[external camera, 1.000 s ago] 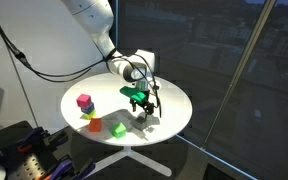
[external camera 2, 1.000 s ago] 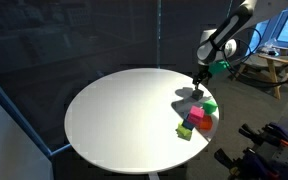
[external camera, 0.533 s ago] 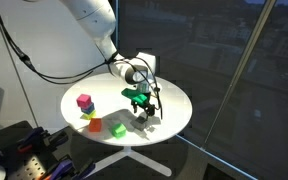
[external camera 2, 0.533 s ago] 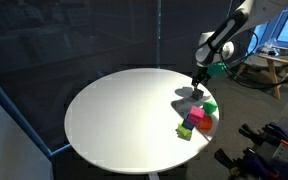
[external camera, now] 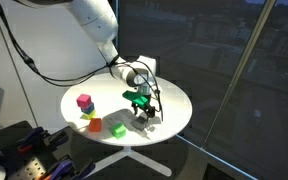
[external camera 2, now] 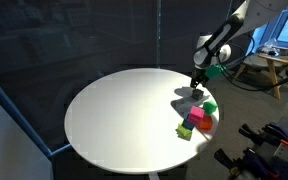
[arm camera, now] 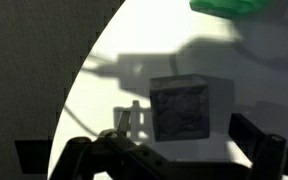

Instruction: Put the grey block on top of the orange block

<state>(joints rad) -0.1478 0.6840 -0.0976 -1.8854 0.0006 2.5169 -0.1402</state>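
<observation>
Fingers [arm camera: 262, 142]: released and spread wide in the wrist view, one at each lower corner, with bare gaps between them and the load; nothing is grasped. Gripper [arm camera: 144, 145]: points down over the grey block [arm camera: 189, 108], which sits on the white table [arm camera: 134, 40] between the two fingers, nearer the right-hand one in that view, flat on its base, its top face dark in the gripper's shadow. A green shape shows at the top edge of the wrist view; what it is cannot be told from there. In both exterior views the gripper [external camera: 144, 108] [external camera 2: 197, 86] hangs low over the table's far portion from the cube group, close to the surface; the grey block shows there beneath the fingers. Orange block [external camera 2: 208, 123]: rests on the table near the rim, well apart from the gripper, just beside the magenta cube [external camera 2: 195, 118]. Green cube [external camera 2: 211, 106]: lies between that pair and the gripper. Yellow cube [external camera 2: 184, 132]: sits at the bottom of a stack, under the blue and magenta cubes. Arm [external camera: 94, 25]: reaches in from above and bends down to the wrist. Table [external camera: 174, 100]: round, white, on a central foot
</observation>
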